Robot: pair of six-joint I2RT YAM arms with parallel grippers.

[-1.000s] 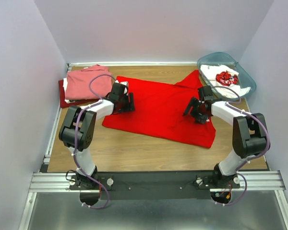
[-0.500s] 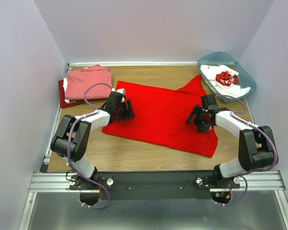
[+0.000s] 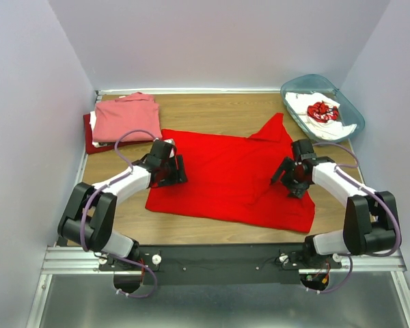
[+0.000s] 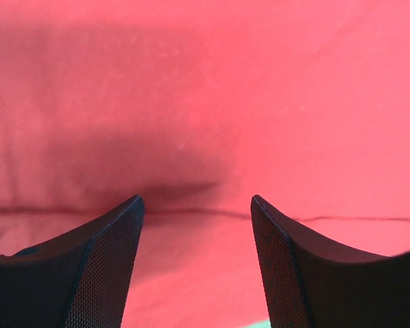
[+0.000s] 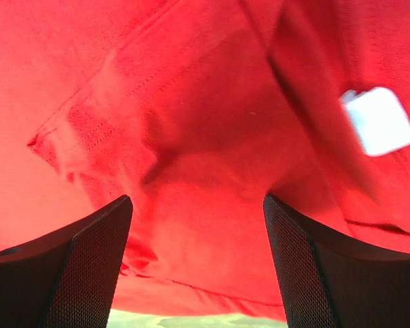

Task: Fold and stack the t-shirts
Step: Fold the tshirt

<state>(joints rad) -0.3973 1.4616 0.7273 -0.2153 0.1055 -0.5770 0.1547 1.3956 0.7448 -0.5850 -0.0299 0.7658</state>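
The bright red t-shirt [image 3: 232,181] is spread on the table [image 3: 212,113]; the left claw [image 4: 195,201] is set partly open low over its left part, nothing gripped; the right claw [image 5: 197,198] is spread wide over creased cloth beside the white neck label [image 5: 378,121]; the salmon-pink t-shirt [image 3: 126,117] is stacked far left.

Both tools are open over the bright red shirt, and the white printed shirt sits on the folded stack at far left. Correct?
No: the white printed shirt lies in the teal bin at far right, per the top external view. The left tool and right tool are indeed open over the bright red shirt.
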